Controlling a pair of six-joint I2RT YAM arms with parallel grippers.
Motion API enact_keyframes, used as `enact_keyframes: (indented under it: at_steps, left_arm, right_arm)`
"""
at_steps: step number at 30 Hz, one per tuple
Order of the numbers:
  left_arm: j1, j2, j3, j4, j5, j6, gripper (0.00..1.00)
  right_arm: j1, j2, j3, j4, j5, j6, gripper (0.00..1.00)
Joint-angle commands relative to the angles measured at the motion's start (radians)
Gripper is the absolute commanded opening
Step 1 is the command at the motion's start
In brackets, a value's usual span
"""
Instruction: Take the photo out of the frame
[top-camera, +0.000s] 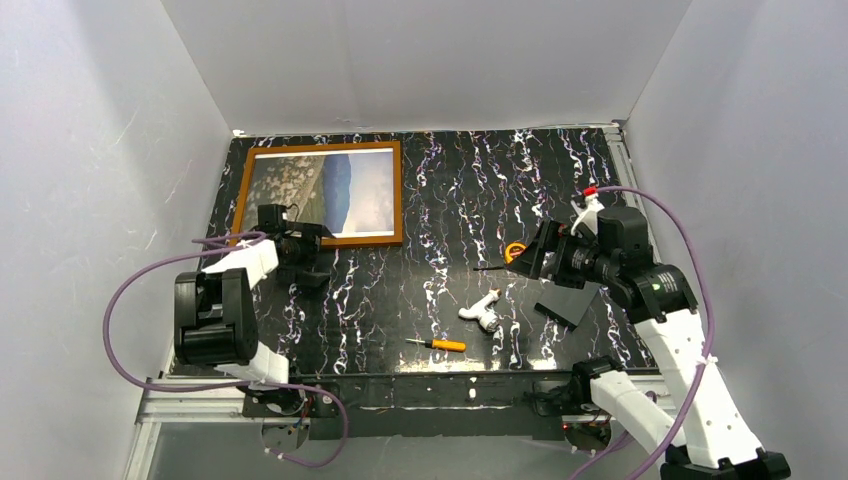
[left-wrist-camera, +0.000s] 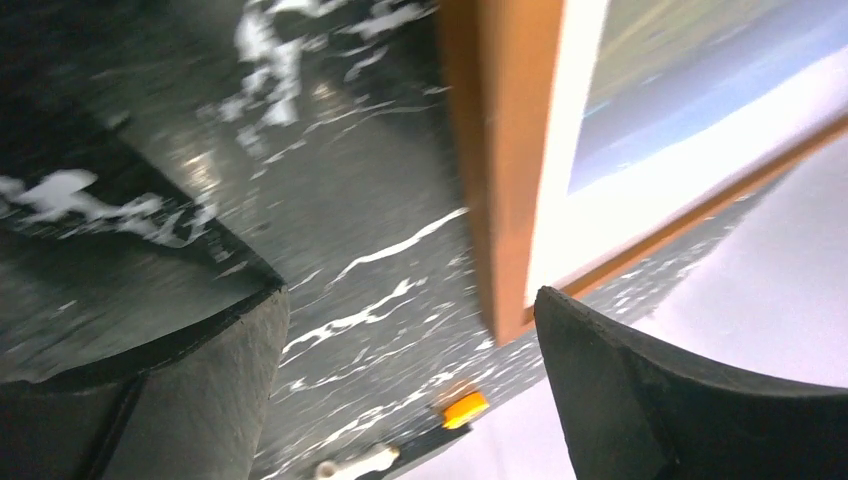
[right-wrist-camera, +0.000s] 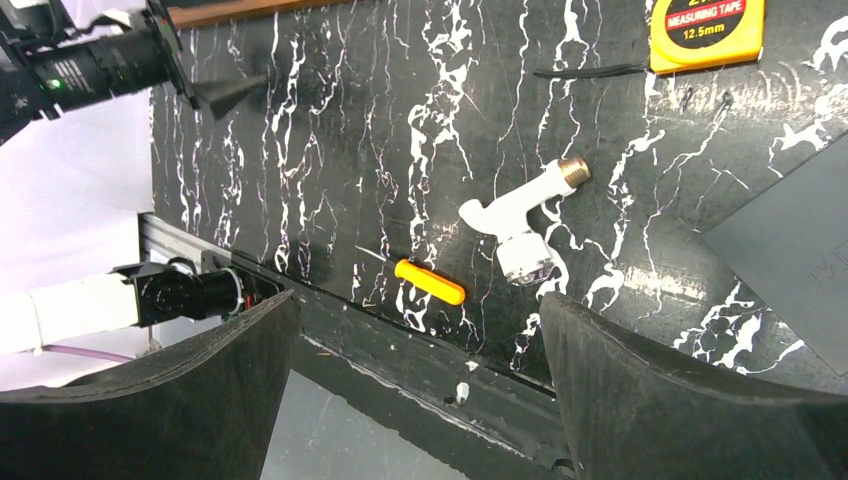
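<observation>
The photo (left-wrist-camera: 700, 90) is not gripped. In the left wrist view the left fingers (left-wrist-camera: 140, 400) stand spread wide with nothing clamped between them. One corner of the frame (left-wrist-camera: 500, 150) lies in the gap between them, closer to the finger on the right of that view. Whether that finger touches the wood cannot be told. The photo's white border runs directly along the inside of the reddish-brown rail.

In the top view the left fingers sit at the middle of the near rail of the frame, and the left arm covers part of the near left corner. The frame lies flat on the worktop (top-camera: 450, 190) in its far left area, picture side up, with the photo seated inside it. The print shows grey-brown rocks, a dark blue band and a pale sky.

The right fingers (right-wrist-camera: 680, 400) are also released and hold nothing. They hang above the right half of the worktop, well apart from the frame. Below them lie:
- a white fitting with a brass tip (right-wrist-camera: 520, 215);
- an orange-handled screwdriver (right-wrist-camera: 430, 283), near the front edge;
- a yellow tape measure (right-wrist-camera: 705, 35), farther back, with a thin black strip (right-wrist-camera: 590, 70) just beside it;
- a dark grey flat panel (right-wrist-camera: 790, 250), to the right.

The worktop is black with white veining, and white walls enclose it.
</observation>
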Motion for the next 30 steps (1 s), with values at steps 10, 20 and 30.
enact_keyframes:
  at_steps: [10, 20, 30]
  left_arm:
    - [0.002, 0.121, 0.127, -0.243, -0.208, -0.078, 0.76]
    - [0.001, 0.215, 0.192, -0.325, -0.27, -0.078, 0.72]
    - [0.001, 0.262, 0.206, -0.312, -0.289, -0.068, 0.64]
  right_arm:
    - [0.165, 0.138, 0.045, 0.086, 0.116, 0.044, 0.95]
    - [0.315, 0.233, 0.08, 0.103, 0.202, 0.063, 0.95]
    - [0.418, 0.303, 0.078, 0.114, 0.278, 0.079, 0.94]
